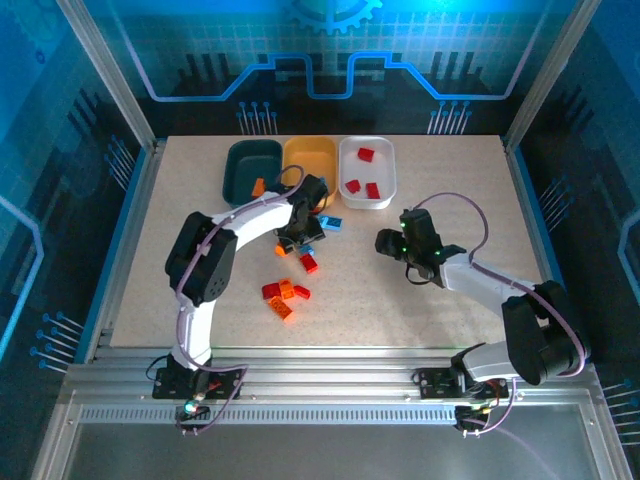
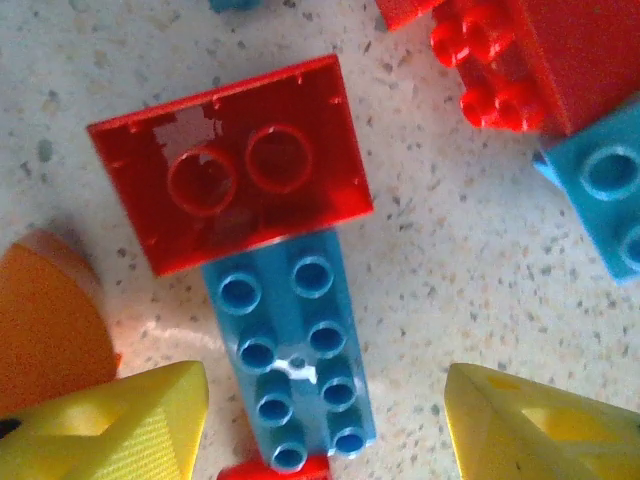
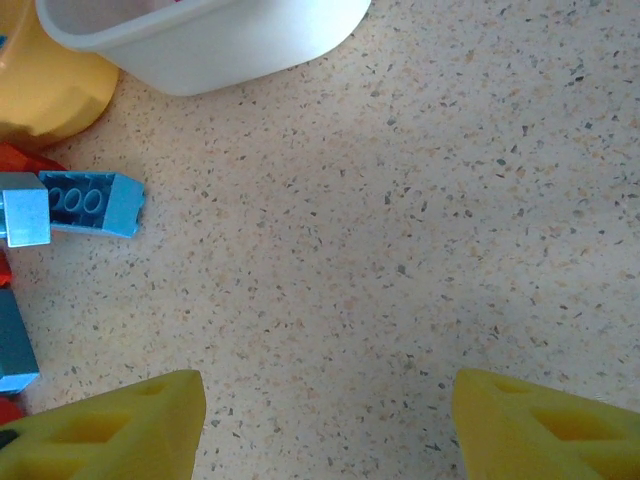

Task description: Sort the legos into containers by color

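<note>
Left fingers: parted, straddling the blue brick on the worktop, nothing gripped. Probably set to pinch its long sides. The brick lies near-left of the white tub. One end is hidden under an upturned red brick, the other hard to make out.
Right fingers: released, over bare worktop just near the white tub, seemingly idle.

Legos scattered loose; three red inside white tub

Three red legos in white tub
</note>
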